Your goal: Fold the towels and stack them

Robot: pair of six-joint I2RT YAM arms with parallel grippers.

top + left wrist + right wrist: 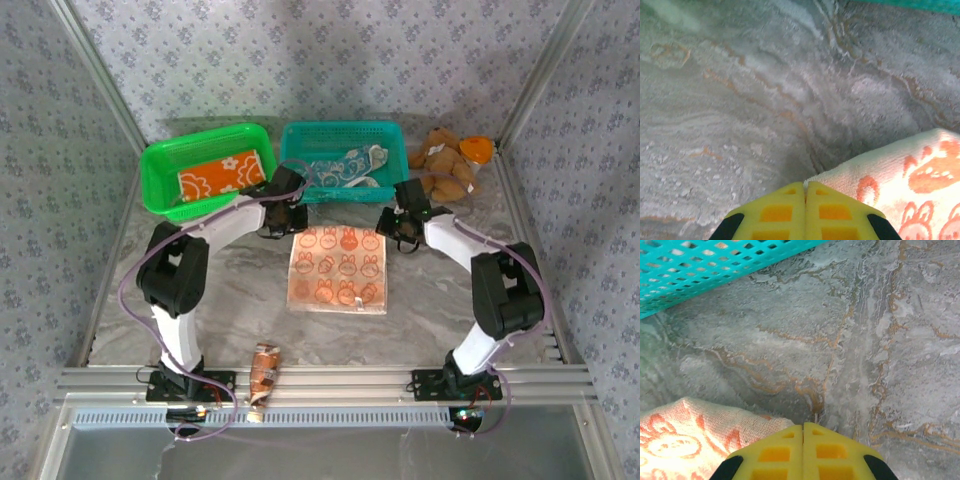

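Peach towel (pixel 338 270) corners: left claw (pixel 805 186), right claw (pixel 803 428)

White links, black joints on the left arm (pixel 215 228) and right arm (pixel 455 245) — purplish cables (pixel 122 290) loop alongside; the left claw (pixel 805 186) and right claw (pixel 803 427) are yellow, gridded.

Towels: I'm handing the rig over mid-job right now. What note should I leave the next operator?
Left gripper: shut at the far left corner of the peach towel; whether it has pinched the cloth is unclear.
Right gripper: shut at the far right corner, same doubt.
Peach towel lies flat mid-table, unfolded. Orange towel is in the green basket; teal towel is crumpled in the teal basket.
Done: orange towel folded.
Left: fold the peach towel, then fetch, fold and stack the teal one.
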